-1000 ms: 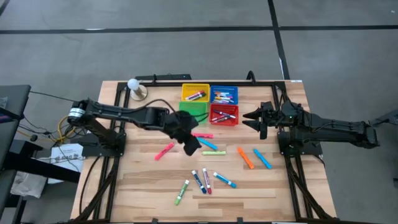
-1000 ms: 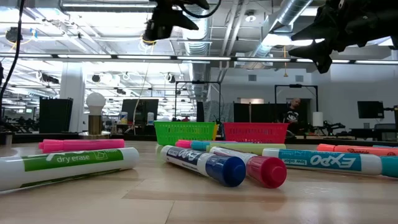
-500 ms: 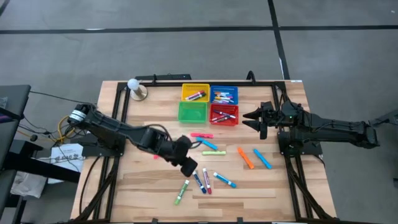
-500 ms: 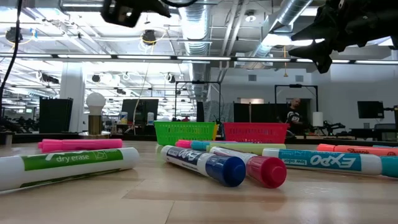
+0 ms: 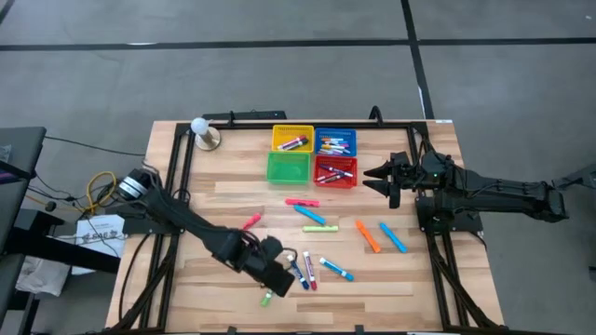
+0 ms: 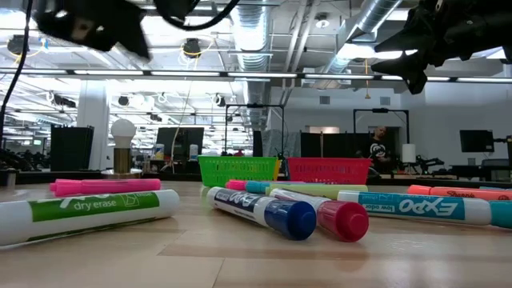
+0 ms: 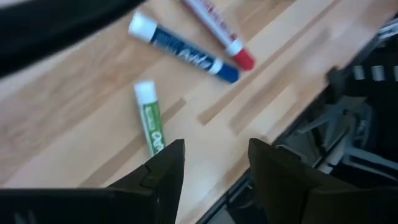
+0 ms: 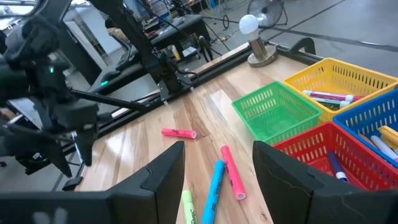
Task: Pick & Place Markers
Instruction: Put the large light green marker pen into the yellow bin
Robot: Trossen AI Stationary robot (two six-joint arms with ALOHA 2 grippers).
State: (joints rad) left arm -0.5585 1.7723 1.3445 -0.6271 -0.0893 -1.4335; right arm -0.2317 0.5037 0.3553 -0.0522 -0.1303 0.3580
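1. Left gripper (image 5: 277, 279) is low over the near part of the wooden slatted bench (image 5: 214, 288). Its fingers (image 7: 168, 163) stand parted with nothing between them, just beside the green-banded white dry-erase marker (image 7: 149, 118).
2. Right gripper (image 5: 385, 175) hangs beside the baskets at the bench's right side, fingers (image 8: 166, 168) apart and empty. This arm looks to be waiting.
3. Judged done: some markers already lie sorted in the yellow mesh basket (image 5: 292, 139), the blue mesh basket (image 5: 335, 141) and the red mesh basket (image 5: 335, 171).
4. The green mesh basket (image 5: 288, 167) looks empty in the right wrist view.
5. Left on the bench: the blue-capped marker (image 7: 186, 55) and red-capped marker (image 7: 217, 31) next to the green one, a white-and-blue marker (image 5: 336, 270) to their right, a pink highlighter (image 5: 251, 221), a second pink marker (image 5: 301, 202), a light-blue marker (image 5: 310, 215), a yellow-green marker (image 5: 319, 228), an orange marker (image 5: 368, 235) and a blue marker (image 5: 392, 236).
6. Judgement: partway through. About ten markers remain loose, and the green one appears next, fitting the empty green basket.
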